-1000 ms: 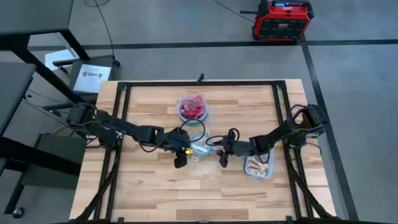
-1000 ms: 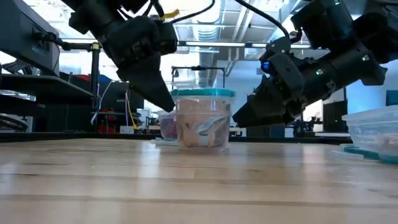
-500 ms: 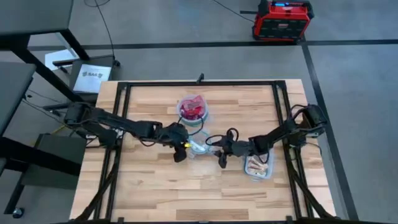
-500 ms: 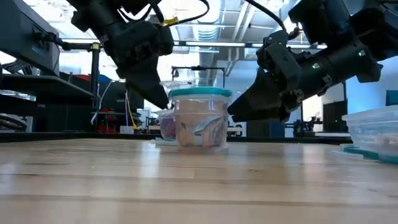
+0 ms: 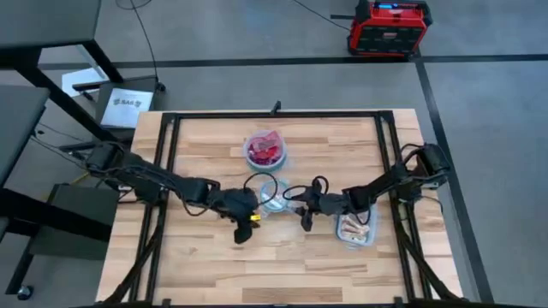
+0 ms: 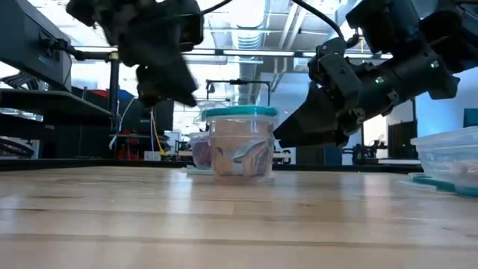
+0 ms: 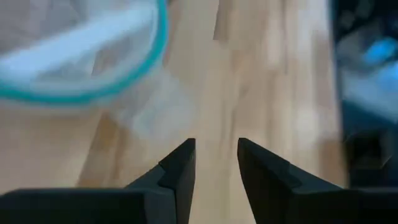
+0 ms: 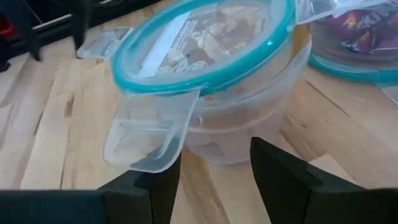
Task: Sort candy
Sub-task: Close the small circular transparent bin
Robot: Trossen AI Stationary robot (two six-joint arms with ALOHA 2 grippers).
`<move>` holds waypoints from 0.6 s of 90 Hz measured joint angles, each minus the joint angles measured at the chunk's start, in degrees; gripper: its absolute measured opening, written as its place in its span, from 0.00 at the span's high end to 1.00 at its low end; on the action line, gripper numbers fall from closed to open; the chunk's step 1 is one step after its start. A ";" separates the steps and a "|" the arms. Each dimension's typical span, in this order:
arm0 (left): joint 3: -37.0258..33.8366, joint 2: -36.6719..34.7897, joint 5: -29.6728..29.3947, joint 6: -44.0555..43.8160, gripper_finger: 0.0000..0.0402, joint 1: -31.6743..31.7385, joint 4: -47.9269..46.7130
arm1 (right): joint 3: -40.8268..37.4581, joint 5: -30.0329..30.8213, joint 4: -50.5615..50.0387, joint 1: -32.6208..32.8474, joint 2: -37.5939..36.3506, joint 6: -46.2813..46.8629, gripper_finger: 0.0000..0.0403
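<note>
Teal-rimmed lidded bowl [image 8: 205,74] faces the right gripper [image 8: 214,165], fingers apart and empty. The left gripper [image 7: 214,165], fingers narrowly apart, hovers nearby. Next, probably unlatching its lid tab [image 8: 149,134].

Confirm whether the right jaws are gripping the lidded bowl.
No. The right gripper is open, short of the lidded bowl, holding nothing.

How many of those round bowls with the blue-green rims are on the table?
2, from above: one holding red candy toward the table's far side and a lidded one between the left gripper and the right gripper. None looks hidden.
</note>
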 joint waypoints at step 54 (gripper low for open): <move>0.00 4.31 -5.21 -10.23 0.73 2.86 5.84 | 0.01 -0.01 0.21 0.00 0.00 0.01 0.56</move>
